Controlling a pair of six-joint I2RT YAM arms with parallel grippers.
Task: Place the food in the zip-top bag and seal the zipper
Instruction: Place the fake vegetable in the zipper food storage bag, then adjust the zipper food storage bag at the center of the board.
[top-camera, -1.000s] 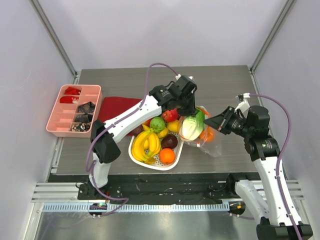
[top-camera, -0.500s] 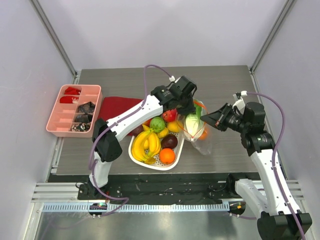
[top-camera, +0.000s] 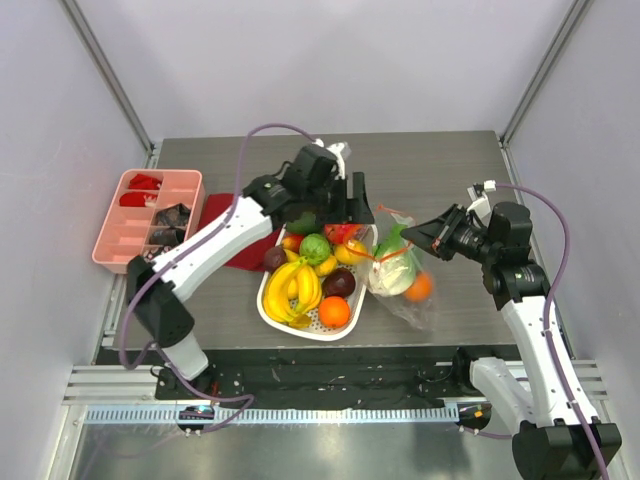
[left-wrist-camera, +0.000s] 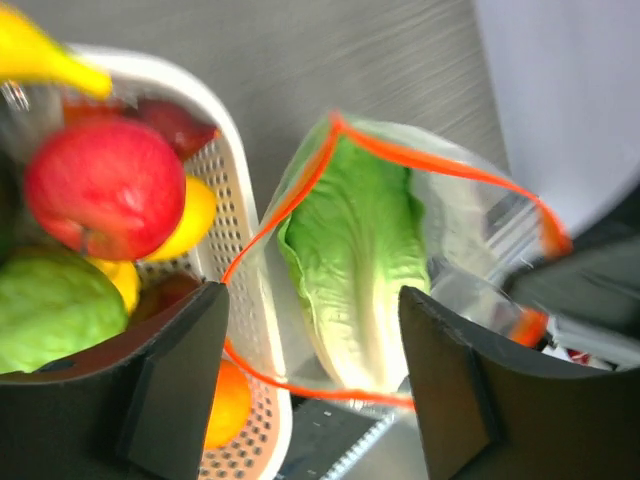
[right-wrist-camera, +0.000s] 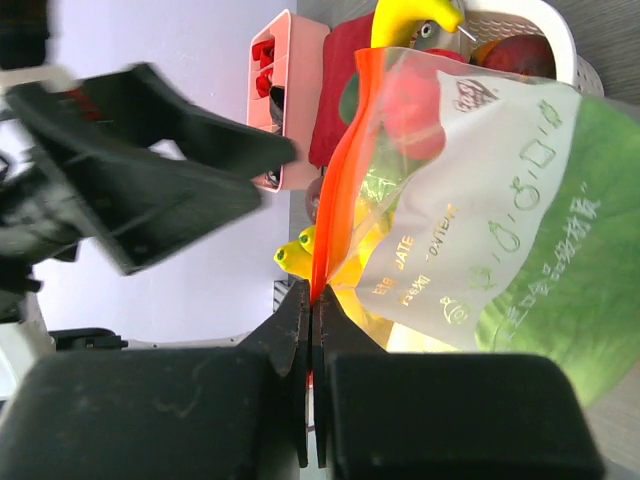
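Observation:
The clear zip-top bag (top-camera: 405, 300) lies right of the white basket (top-camera: 275, 318), its mouth held up. A pale-green cabbage (top-camera: 395, 268) and an orange (top-camera: 419, 287) are inside it. My right gripper (top-camera: 410, 233) is shut on the red-orange zipper (right-wrist-camera: 335, 200) at the bag's mouth. My left gripper (top-camera: 358, 208) hangs open and empty above the basket's far right rim. In its wrist view the cabbage (left-wrist-camera: 350, 270) lies inside the zipper loop (left-wrist-camera: 440, 165) below the fingers (left-wrist-camera: 180, 380). Bananas (top-camera: 295, 290), a red apple (top-camera: 343, 233), a green fruit (top-camera: 316, 248), a purple fruit (top-camera: 339, 282) and another orange (top-camera: 334, 312) are in the basket.
A pink divided tray (top-camera: 145, 220) with small items stands at the table's left edge. A dark red cloth (top-camera: 235, 215) lies between it and the basket, partly under my left arm. Grey walls enclose the table.
My left gripper has opened, let go of the bag's mouth and drawn back to the left. The cabbage has dropped deeper into the bag. My right gripper kept its hold on the zipper.

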